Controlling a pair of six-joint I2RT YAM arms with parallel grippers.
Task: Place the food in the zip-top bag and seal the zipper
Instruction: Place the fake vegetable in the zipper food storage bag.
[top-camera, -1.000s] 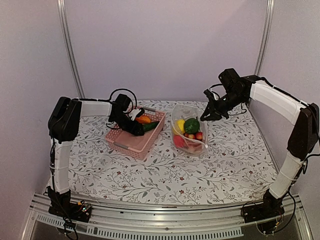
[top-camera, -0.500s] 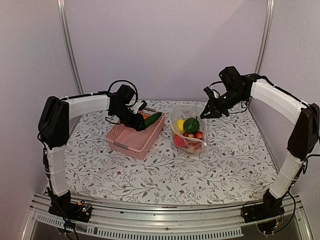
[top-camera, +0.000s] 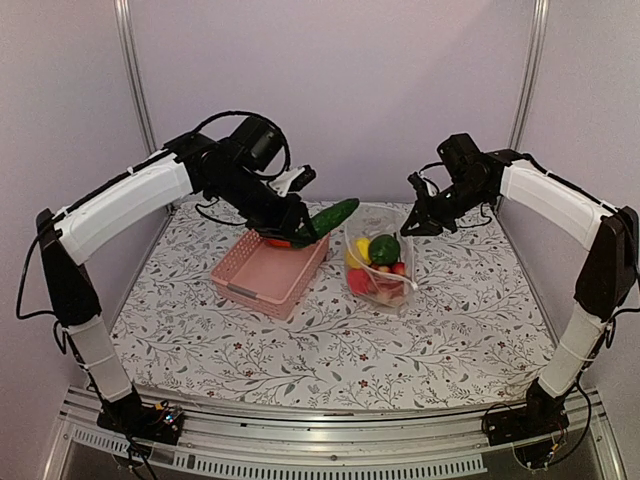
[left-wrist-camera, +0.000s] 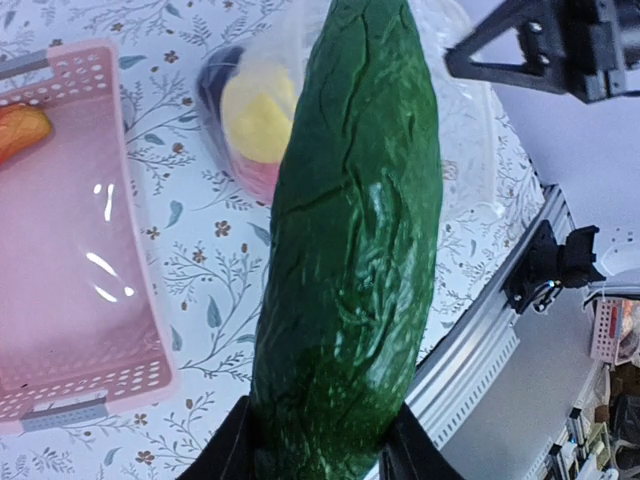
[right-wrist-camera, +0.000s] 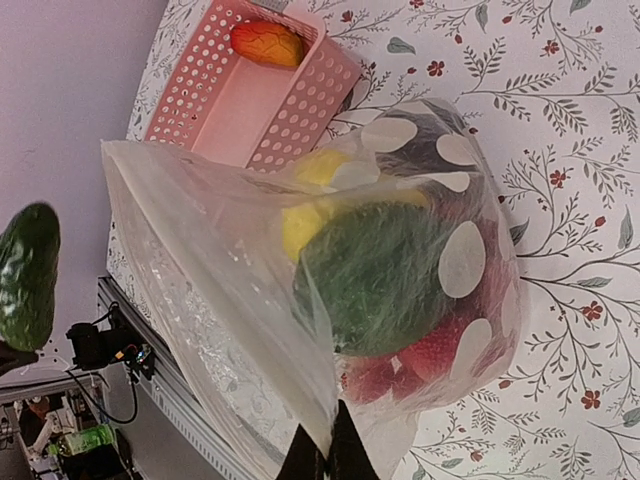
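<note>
My left gripper (top-camera: 303, 232) is shut on a green cucumber (top-camera: 333, 214) and holds it in the air over the pink basket's far right corner, beside the bag's mouth; the cucumber fills the left wrist view (left-wrist-camera: 350, 250). My right gripper (top-camera: 412, 228) is shut on the rim of the zip-top bag (top-camera: 378, 262) and holds its mouth up and open. The right wrist view shows the bag (right-wrist-camera: 300, 300) holding a green piece, a yellow piece (right-wrist-camera: 305, 215), red strawberries and a dark purple piece. An orange-red piece (right-wrist-camera: 266, 43) lies in the basket. I cannot make out the zipper strip.
The pink slotted basket (top-camera: 262, 285) sits left of the bag on the flowered tablecloth. The metal front rail (top-camera: 330, 455) runs along the near edge. Purple walls close in the back and sides.
My left arm has lifted the cucumber out of the basket and swung it up and right toward the bag's mouth. The right gripper has kept its hold on the bag.
</note>
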